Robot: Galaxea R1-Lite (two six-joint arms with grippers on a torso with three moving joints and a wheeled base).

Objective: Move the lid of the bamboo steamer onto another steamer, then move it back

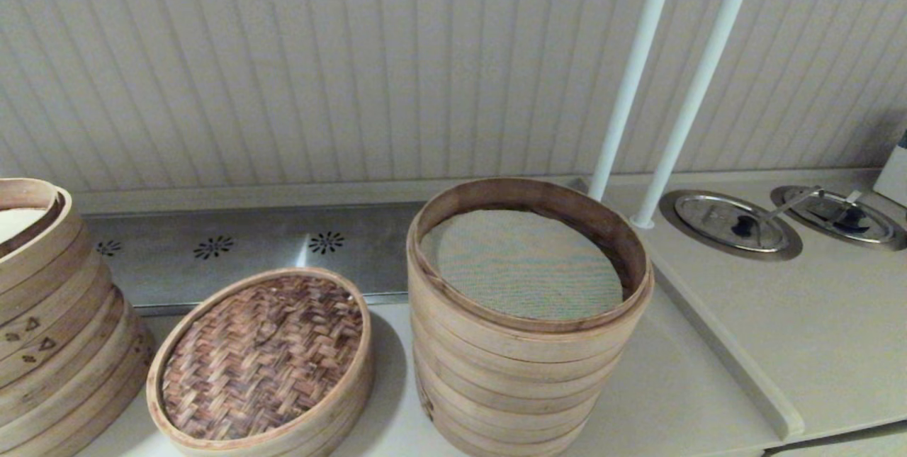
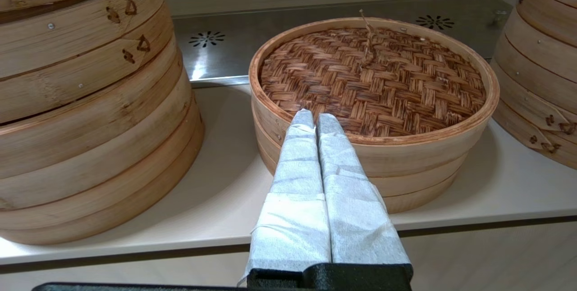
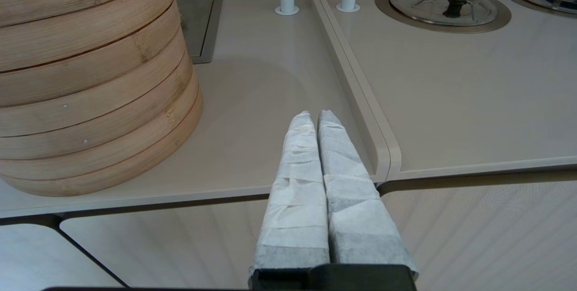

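The bamboo steamer lid (image 1: 262, 354) (image 2: 372, 74), with its dark herringbone top and small loop handle, rests on a low bamboo tray on the counter. To its right stands the tall steamer stack (image 1: 524, 315) (image 3: 85, 79), uncovered, its grey-green mesh liner showing. My left gripper (image 2: 314, 117) is shut and empty, held in front of the counter with its tips pointing at the lid's near rim. In front of the counter's edge, right of the tall stack, my right gripper (image 3: 314, 115) is shut and empty. Neither gripper appears in the head view.
A second stack with triangle marks (image 1: 57, 315) (image 2: 85, 101) stands at the far left. Two white poles (image 1: 659, 81) rise behind the tall stack. Round metal lids (image 1: 730, 223) sit sunk in the raised counter on the right. A steel vent panel (image 1: 234, 248) runs along the back.
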